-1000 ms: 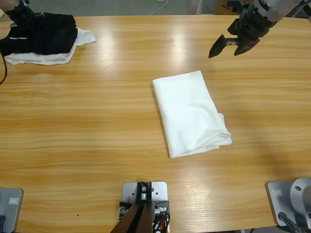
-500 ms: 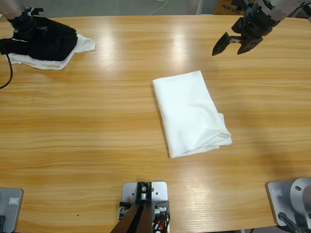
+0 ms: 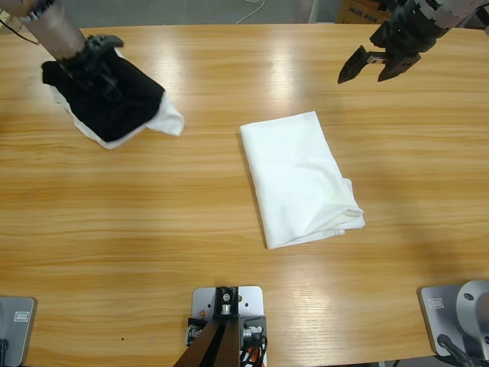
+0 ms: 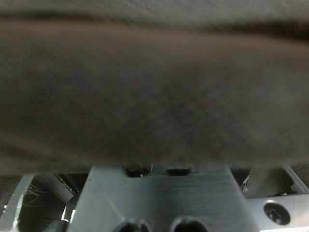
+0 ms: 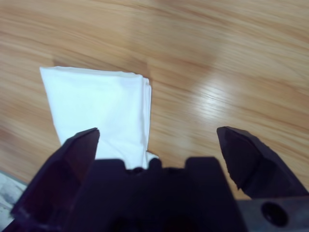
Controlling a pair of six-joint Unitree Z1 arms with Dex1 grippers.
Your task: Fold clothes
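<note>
Folded white T-shirt (image 3: 299,177) lies mid-table. Right tool (image 3: 370,64), jaws wide, hovers far right. Left tool (image 3: 98,67) drags a black garment (image 3: 114,98), grip unclear; it could slide into the folded shirt.

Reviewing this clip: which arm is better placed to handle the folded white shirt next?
Right, probably. The right gripper hangs open and empty near the white shirt; the left gripper is busy on the black garment.

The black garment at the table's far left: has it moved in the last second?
Yes. The black garment has slid toward the folded white T-shirt, which stayed put, dragged by the left end effector.
</note>
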